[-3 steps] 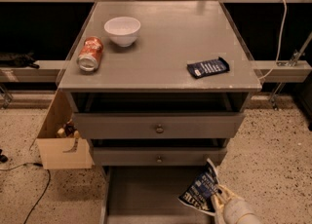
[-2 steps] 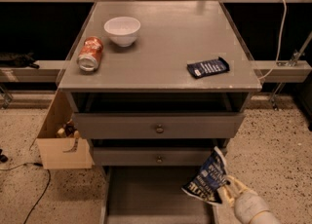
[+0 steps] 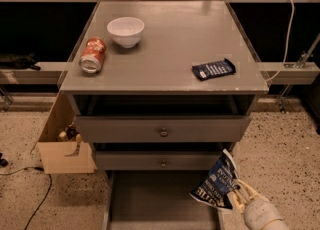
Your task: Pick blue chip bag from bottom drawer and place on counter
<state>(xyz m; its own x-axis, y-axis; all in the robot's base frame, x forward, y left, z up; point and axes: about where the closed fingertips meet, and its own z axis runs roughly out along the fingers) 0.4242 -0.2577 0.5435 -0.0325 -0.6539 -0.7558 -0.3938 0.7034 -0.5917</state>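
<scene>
My gripper (image 3: 239, 198) is at the lower right, shut on the blue chip bag (image 3: 216, 184), a crinkled navy foil bag with white lettering. I hold the bag tilted above the right side of the open bottom drawer (image 3: 160, 201), just below the middle drawer's front. The drawer's grey floor shows bare beneath it. The counter (image 3: 170, 44) is the flat grey cabinet top, well above the bag.
On the counter stand a white bowl (image 3: 125, 30), a red soda can (image 3: 93, 55) on its side and a flat dark-blue packet (image 3: 213, 69). Two shut upper drawers with knobs (image 3: 163, 132) face me. A cardboard box (image 3: 62, 144) stands at the cabinet's left, a cable (image 3: 35, 194) on the floor.
My gripper has lifted the chip bag up out of the bottom drawer and slightly to the right. Things on the counter have not moved.
</scene>
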